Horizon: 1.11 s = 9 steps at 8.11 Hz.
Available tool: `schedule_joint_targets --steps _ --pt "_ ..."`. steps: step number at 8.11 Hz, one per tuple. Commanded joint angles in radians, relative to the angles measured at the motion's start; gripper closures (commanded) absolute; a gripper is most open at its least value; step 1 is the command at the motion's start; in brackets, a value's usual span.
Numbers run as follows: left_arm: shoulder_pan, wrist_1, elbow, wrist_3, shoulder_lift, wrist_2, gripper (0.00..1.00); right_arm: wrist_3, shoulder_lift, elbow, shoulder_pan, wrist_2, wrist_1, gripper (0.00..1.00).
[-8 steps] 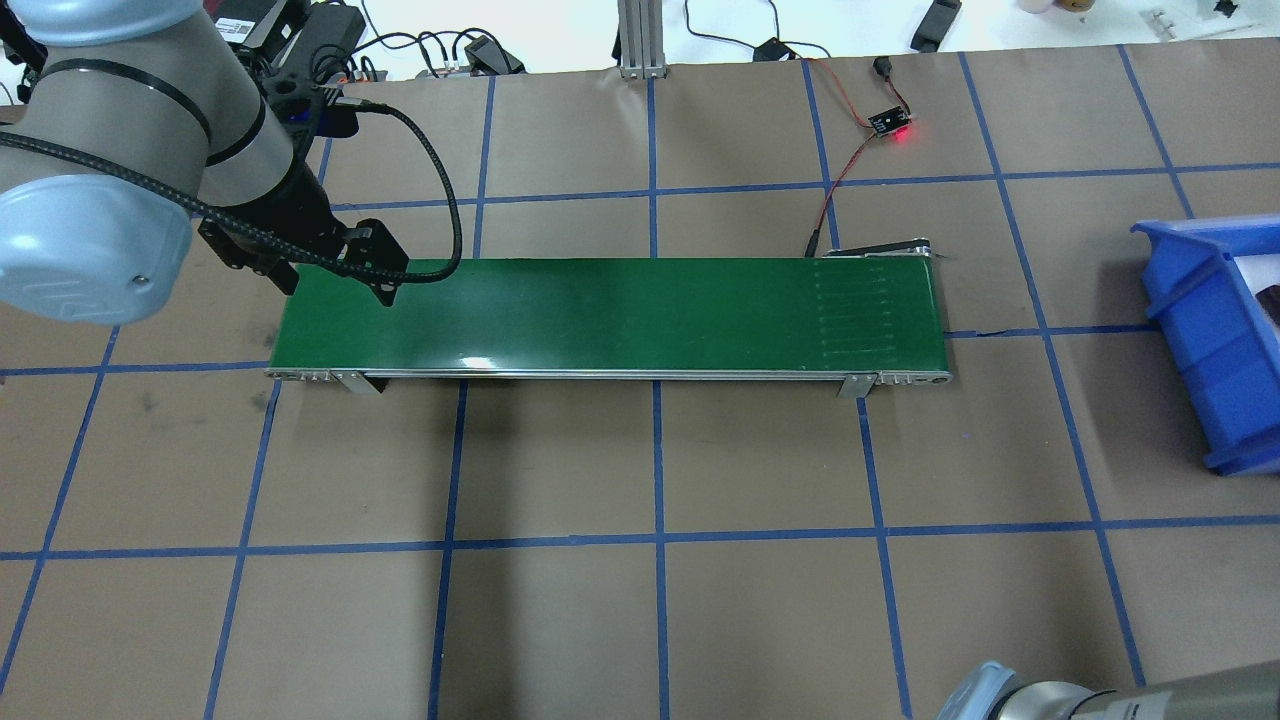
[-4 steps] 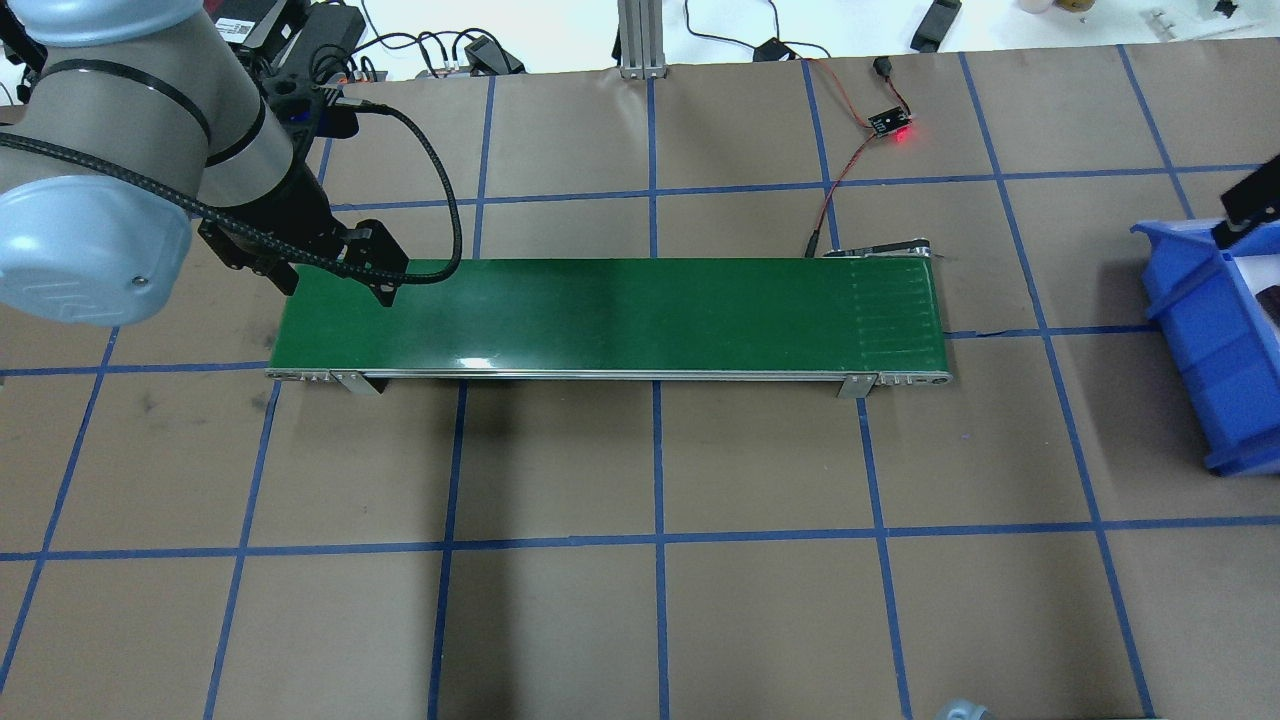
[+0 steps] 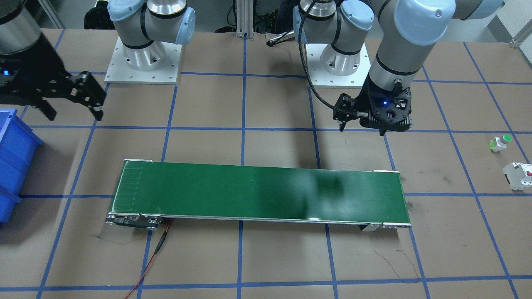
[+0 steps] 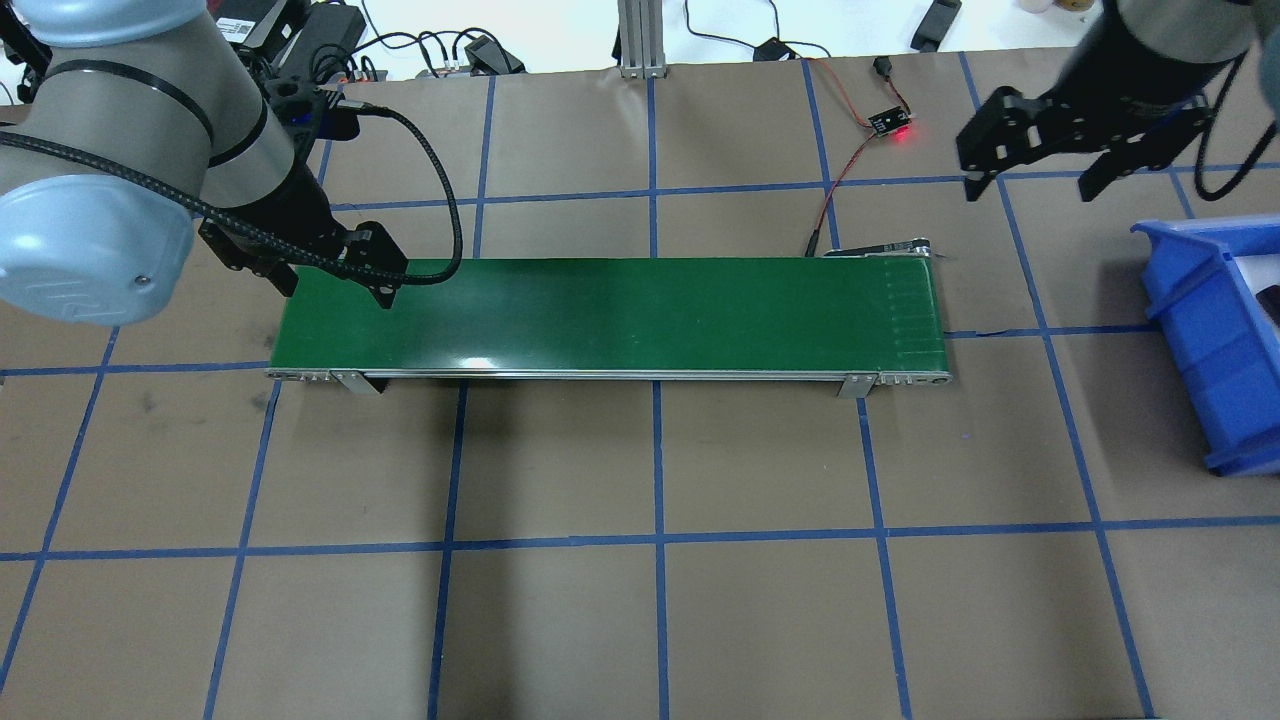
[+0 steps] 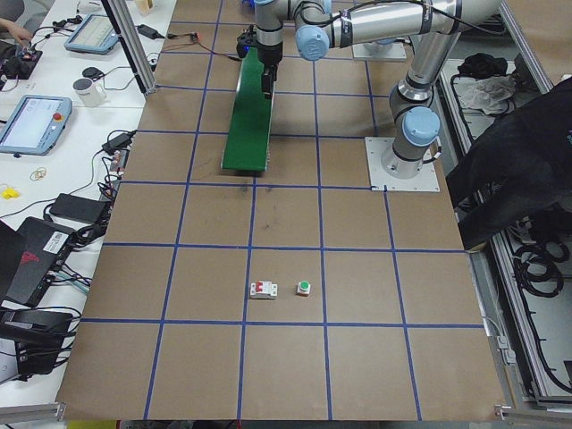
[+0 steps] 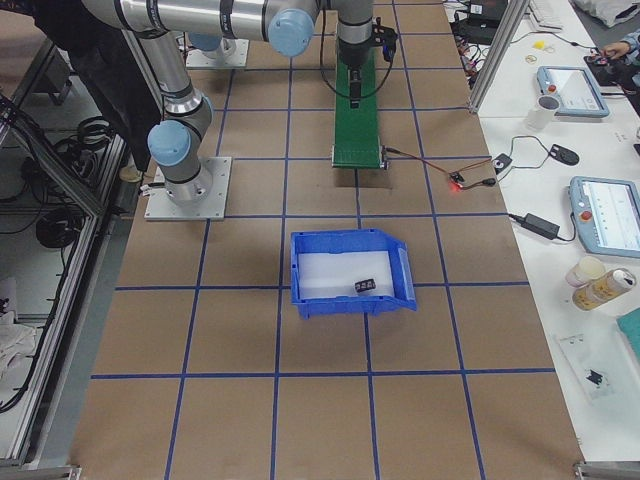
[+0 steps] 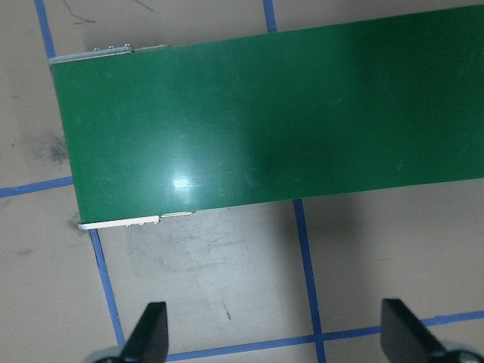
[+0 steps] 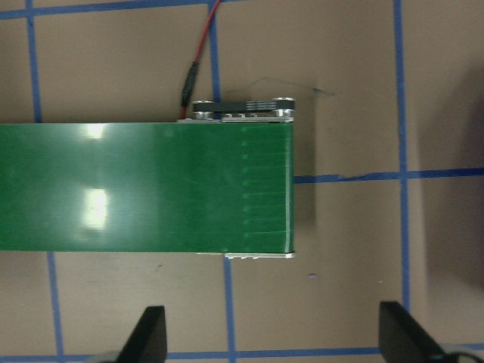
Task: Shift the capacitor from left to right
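**Capacitor position.** The capacitor (image 6: 366,286) lies on the pale floor of the blue bin (image 6: 300,270), close to the bin's near wall in the right-side view. It is touched by neither arm. The bin stands on the counter (image 4: 640,620) to the right of the green conveyor belt (image 4: 610,315). The transfer is therefore judged complete, or very nearly so.

**Pincer state.**
- The right pincer (image 8: 272,333) is spread and holds nothing. It hangs beyond the right end of the belt, beside the bin.
- The left pincer (image 7: 276,336) is also spread and holds nothing. It hangs over the left end of the belt.

**Hazards.**
- If the right arm swings low towards the bin, it could strike the raised wall and shift the bin or tip the capacitor out.
- If the left pincer descends here, its fingertips would meet the belt surface.
- The white breaker (image 3: 517,175) and the green-capped button (image 3: 500,142) lie on the counter well to the left. Do not take either for the capacitor.
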<state>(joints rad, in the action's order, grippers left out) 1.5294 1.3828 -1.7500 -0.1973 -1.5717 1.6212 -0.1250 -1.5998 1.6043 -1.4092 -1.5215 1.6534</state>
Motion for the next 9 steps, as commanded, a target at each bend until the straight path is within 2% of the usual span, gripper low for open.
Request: schedule_joint_targets --steps 1,9 --pt "0.000 -0.002 0.001 0.006 -0.001 -0.004 0.00 0.284 0.012 -0.006 -0.175 -0.002 0.009 0.00" --pt "0.000 -0.002 0.001 0.013 -0.001 -0.006 0.00 0.286 0.020 -0.006 -0.186 -0.025 0.022 0.00"
